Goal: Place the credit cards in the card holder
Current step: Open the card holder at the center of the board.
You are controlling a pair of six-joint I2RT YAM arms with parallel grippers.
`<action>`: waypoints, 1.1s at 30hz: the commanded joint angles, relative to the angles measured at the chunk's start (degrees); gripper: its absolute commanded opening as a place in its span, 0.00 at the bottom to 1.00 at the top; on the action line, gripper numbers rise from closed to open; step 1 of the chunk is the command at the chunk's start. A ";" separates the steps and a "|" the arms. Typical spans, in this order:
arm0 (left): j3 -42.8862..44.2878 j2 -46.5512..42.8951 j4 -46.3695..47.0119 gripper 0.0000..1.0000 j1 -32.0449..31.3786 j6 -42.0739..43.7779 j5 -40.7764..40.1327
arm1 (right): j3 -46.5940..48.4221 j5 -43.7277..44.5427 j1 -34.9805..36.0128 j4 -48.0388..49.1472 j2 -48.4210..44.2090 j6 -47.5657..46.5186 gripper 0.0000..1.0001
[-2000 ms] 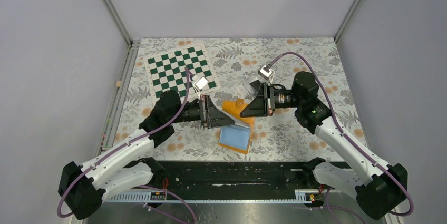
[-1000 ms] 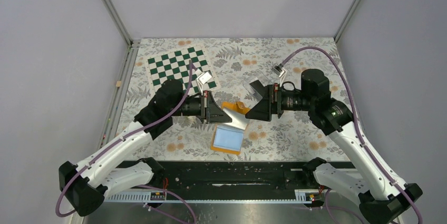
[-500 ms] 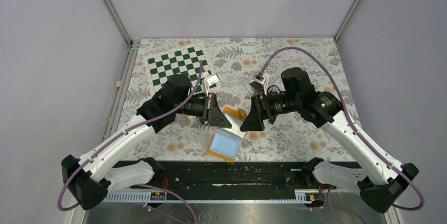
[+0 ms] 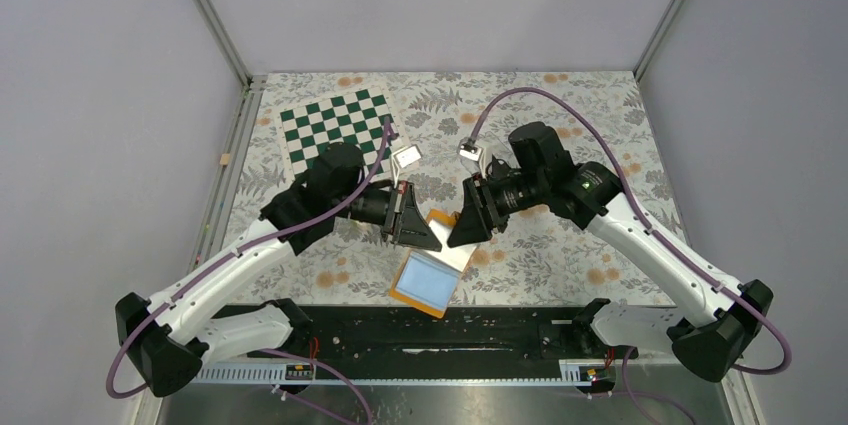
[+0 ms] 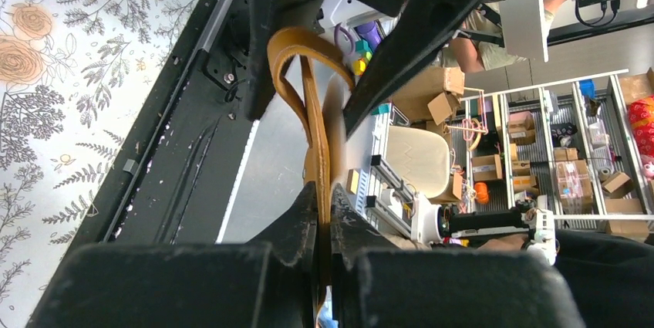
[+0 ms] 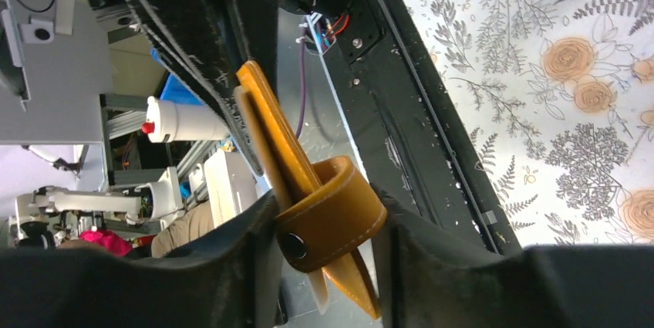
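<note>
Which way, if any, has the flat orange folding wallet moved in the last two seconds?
Yes. The flat orange folding wallet has shifted toward the black rail at the table's near edge and slightly left.

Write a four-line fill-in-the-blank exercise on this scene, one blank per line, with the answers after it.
1. The left pincer is clamped shut on the ___ card holder.
2. The right pincer has the snap strap ___ its fingers.
3. From above, the holder's inner pockets show light ___.
4. The checkered mat lies on the ___ arm's side.

Missing words: orange; between; blue; left
</note>
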 commanded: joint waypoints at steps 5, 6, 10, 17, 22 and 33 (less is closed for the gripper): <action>1.16 -2.02 4.62 0.00 -0.28 -0.65 0.94 | -1.59 -8.21 0.68 6.19 -1.03 4.70 0.01; 1.13 -2.09 4.67 0.02 -0.26 -0.55 0.45 | -1.91 -8.67 0.70 6.32 -1.04 5.06 0.00; 1.84 -2.90 0.97 0.34 -0.26 2.66 -5.39 | -2.56 -9.42 0.72 6.43 -1.11 5.65 0.00; 3.49 -5.05 -8.47 0.88 -0.20 8.08 -16.29 | -3.47 -6.88 0.31 9.51 -2.43 9.42 0.00; 0.77 -7.72 -10.36 0.98 0.20 8.49 -22.40 | -8.37 -6.27 -2.87 19.57 -5.67 20.01 0.00; -6.21 -13.18 -5.25 0.99 3.62 3.76 -29.28 | -19.38 -3.84 -12.44 29.12 -13.13 36.28 0.00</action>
